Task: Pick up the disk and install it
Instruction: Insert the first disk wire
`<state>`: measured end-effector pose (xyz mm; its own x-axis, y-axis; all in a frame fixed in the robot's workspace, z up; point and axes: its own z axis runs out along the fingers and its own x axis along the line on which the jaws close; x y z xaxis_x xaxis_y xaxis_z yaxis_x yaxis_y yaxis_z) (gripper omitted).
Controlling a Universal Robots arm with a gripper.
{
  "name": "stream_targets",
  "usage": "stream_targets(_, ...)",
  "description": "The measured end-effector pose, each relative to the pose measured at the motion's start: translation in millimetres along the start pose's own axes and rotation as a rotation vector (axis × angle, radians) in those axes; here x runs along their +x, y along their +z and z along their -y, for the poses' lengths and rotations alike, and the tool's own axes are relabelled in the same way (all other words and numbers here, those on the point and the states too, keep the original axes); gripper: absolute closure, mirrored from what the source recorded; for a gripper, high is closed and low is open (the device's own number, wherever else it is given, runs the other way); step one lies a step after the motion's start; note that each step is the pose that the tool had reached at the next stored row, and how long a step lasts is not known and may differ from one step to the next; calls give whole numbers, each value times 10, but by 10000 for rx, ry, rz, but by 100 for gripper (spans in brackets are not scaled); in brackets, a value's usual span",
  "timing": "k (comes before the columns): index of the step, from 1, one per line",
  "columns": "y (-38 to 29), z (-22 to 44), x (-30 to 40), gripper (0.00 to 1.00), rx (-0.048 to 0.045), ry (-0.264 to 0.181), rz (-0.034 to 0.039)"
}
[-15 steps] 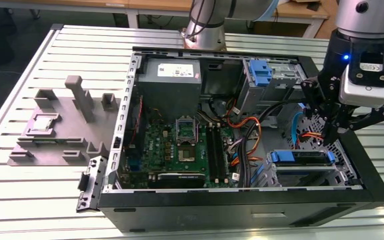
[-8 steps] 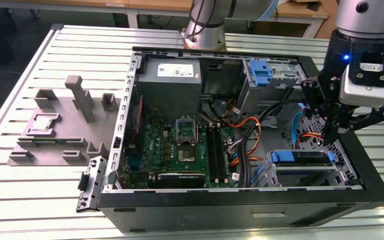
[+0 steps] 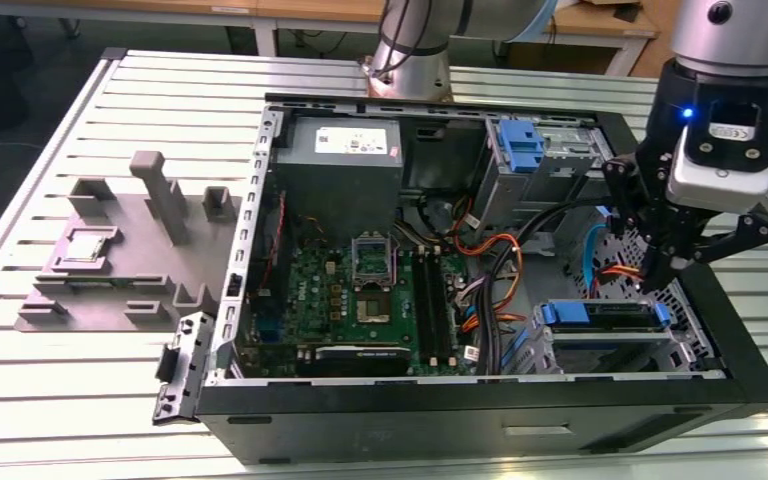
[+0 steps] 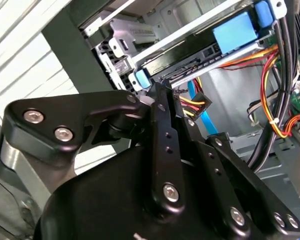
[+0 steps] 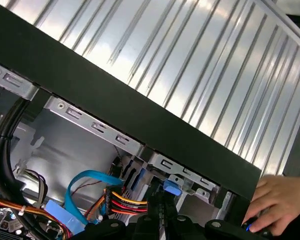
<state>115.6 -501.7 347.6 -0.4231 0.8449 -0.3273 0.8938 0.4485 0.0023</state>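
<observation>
The open computer case (image 3: 744, 340) is the thing to steer by: it lies on its side on the slatted metal table (image 3: 64, 400), and the disk (image 3: 604, 315) sits inside it, in the drive bay at the corner nearest the exterior view's right, its blue carrier tabs showing along the near edge. The gripper (image 3: 651, 275) hangs just above that bay, inside the case's rim, and its black fingers (image 4: 160, 107) are drawn together to a narrow point with nothing between them — closed on air, as far as I can judge, tip aimed down at the drive's end beside the blue clip (image 4: 141, 79). In the first wrist view a person's hand (image 5: 275, 200) rests outside the case wall, close to the arm. A loom of orange, yellow and black cables (image 3: 491, 255) runs across the case floor between the motherboard (image 3: 357, 290) and the bay, and a blue ribbon cable (image 5: 77, 192) loops nearby. The drive looks to me a stiff, dense little slab — heavier than it appears, smooth on its metal faces and not fond of knocks; the plastic carrier will flex some. I would take hold across the long side rails of the carrier, not the label face or the connector end.
</observation>
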Motion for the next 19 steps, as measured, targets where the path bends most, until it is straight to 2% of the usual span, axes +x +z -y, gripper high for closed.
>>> stream_targets(3, 5, -4, -1, 84, 117, 336, 0)
stream_targets(9, 25, -61, -23, 84, 210, 608, 0)
stream_targets(11, 28, -66, -25, 84, 272, 784, 3)
stream_targets(19, 49, -65, -18, 84, 735, 2121, 5)
